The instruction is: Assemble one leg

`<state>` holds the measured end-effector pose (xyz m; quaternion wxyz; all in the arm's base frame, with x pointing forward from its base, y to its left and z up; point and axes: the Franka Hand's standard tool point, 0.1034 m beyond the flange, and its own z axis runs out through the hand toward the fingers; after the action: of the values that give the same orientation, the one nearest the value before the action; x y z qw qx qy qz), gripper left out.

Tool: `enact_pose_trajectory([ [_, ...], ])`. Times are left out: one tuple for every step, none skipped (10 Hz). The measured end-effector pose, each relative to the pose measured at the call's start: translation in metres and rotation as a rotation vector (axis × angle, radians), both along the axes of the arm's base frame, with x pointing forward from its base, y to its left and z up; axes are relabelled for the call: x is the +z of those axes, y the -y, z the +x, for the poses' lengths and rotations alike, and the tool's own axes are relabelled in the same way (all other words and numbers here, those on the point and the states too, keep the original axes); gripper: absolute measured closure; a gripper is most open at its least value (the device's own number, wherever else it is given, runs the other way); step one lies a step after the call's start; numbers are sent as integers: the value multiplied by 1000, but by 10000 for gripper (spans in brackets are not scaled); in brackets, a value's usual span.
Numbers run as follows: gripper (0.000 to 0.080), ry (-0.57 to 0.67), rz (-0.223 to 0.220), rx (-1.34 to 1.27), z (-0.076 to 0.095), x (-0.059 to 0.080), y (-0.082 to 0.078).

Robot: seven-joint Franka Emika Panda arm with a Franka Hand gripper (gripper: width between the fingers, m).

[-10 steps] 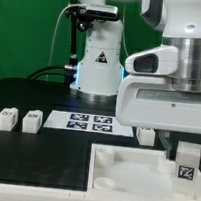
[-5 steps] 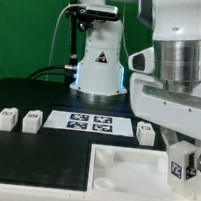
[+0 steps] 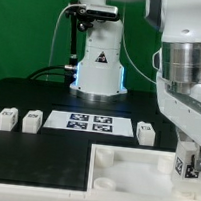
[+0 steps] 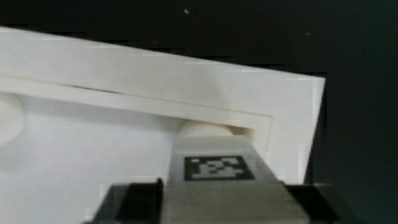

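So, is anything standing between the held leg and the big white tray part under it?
Nothing visible does. The leg, gripped by the fingers, is at a corner of the tray part, and a round white boss of the tray shows right beside it.

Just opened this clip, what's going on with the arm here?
The Panda arm's hand is shut on the leg, a small tagged white block, holding it upright at a corner of the large flat white part, on the exterior view's right. Whether it is seated there I cannot tell. Several similar white blocks lie loose on the black table beside the marker board.
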<state>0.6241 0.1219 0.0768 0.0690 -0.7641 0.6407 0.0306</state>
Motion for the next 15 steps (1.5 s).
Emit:
enact_pose_trajectory([
  [319,10,-5,88,-1,0,0],
  [208,12,-10,216,-4,-1,-1],
  [208,0,-20,461,-9,-1,0],
  [160,3,-29,668,-8,0,-1],
  [153,14,-30,689,-7,0,-1],
  [153,31,-32,814,-7,0,0],
  [153,41,-32,888,-7,0,0],
  [150,59,-35,1024,-7,0,0],
  [150,80,-49,1180,-2,2,-2],
  [150,109,-56,1338,5,3,0],
  [150,127,-60,1436,9,4,7],
  [150,135,-60,1526,8,3,7],
  [150,133,-59,1502,8,3,6],
  [150,131,-59,1485,8,3,6],
  [270,122,-53,1389,8,3,5],
])
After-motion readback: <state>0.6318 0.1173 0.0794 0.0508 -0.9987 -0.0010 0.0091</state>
